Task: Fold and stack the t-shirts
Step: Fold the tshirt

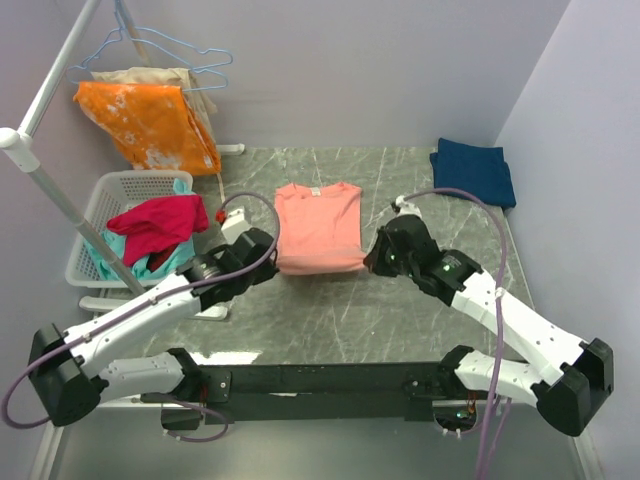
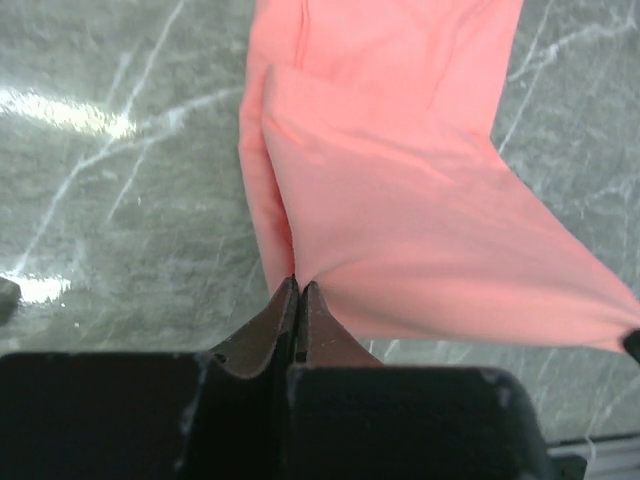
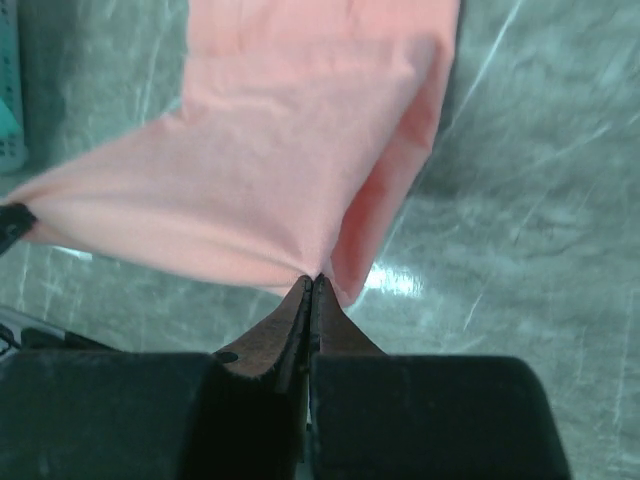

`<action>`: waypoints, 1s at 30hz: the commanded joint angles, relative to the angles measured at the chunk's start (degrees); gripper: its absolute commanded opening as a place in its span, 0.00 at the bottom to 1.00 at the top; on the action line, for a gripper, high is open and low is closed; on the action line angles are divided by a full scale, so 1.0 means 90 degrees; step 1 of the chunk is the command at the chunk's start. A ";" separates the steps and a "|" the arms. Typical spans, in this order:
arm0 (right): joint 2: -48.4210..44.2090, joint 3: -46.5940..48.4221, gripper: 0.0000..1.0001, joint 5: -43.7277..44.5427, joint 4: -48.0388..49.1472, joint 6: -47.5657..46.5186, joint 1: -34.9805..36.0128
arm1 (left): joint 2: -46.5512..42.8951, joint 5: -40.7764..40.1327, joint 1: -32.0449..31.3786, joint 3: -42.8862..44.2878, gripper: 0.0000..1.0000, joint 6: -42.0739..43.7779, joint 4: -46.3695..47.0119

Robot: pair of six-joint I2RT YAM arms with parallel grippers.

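Left hand (image 2: 298, 287) and right hand (image 3: 312, 281) each pinch 1 near corner of the salmon-pink t-shirt (image 1: 318, 225).

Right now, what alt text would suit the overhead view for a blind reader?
The left gripper and right gripper pinch the near corners of a salmon-pink cotton t-shirt on a grey marbled table; a folded navy-blue t-shirt lies far right.

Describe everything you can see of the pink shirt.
The pink shirt is soft, plain, cotton-like cloth, sides folded in to a narrow rectangle, collar at the far end. It lies on the table; its near hem is stretched between the left gripper and right gripper, jaws shut on one corner each.
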 commanded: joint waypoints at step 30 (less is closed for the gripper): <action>0.4657 0.4484 0.00 0.0093 0.0537 -0.1077 -0.1638 | 0.5029 -0.1181 0.1801 0.4792 0.01 0.1568 -0.0085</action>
